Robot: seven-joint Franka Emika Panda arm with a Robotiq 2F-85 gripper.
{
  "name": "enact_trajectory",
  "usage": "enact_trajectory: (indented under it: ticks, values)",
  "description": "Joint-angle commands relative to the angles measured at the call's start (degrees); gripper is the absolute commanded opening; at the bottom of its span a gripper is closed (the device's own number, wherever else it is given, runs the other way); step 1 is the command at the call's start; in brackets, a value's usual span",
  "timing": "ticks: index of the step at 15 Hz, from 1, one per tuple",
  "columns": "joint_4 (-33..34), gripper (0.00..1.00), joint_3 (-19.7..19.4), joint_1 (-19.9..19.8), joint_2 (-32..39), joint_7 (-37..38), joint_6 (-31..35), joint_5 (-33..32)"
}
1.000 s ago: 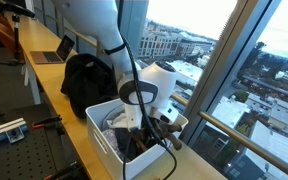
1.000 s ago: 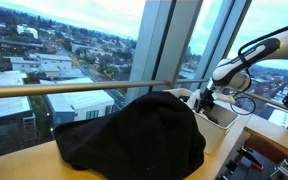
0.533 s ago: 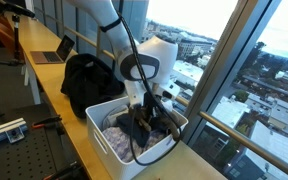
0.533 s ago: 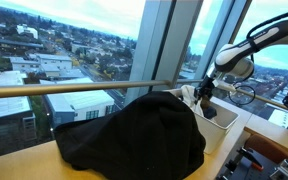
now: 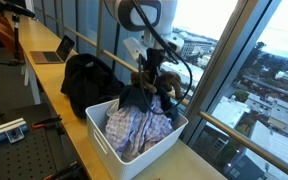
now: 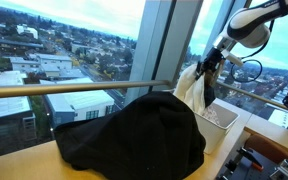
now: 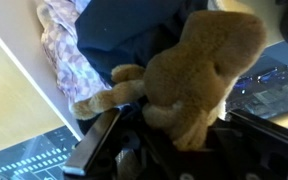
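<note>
Gripping the plush bear [image 7: 199, 75], the tool [image 5: 149, 65] hangs it roughly lengthwise downward above the white bin [image 5: 99, 140].

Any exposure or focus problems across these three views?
Wrist view: the stuffed bear takes up the middle of the frame, soft and out of focus, with no glare. In an exterior view the sky through the window is blown out, while the white bin is evenly lit. In an exterior view, strong backlight leaves the black bundle in the foreground a nearly featureless dark mass.

Long wooden counter [image 5: 46, 82] along window, carrying white bin [image 5: 101, 141], black jacket [image 5: 84, 80], open laptop [image 5: 53, 51]
</note>
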Motion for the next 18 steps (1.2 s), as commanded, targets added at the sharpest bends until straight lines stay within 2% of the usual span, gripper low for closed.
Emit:
enact_trajectory:
  ticks: [1, 6, 10, 18]
  values:
    - [2.1, 0.04, 0.6, 2.2, -7.4, -0.3, -3.8, -0.8]
    - [6.7, 0.04, 3.1, 6.7, -13.8, -0.3, -5.5, -2.5]
    - [13.0, 0.04, 6.4, 10.4, -16.4, 0.0, -8.2, -5.5]
    - [31.8, 0.04, 15.8, 18.7, -13.7, 5.0, -18.3, -16.4]
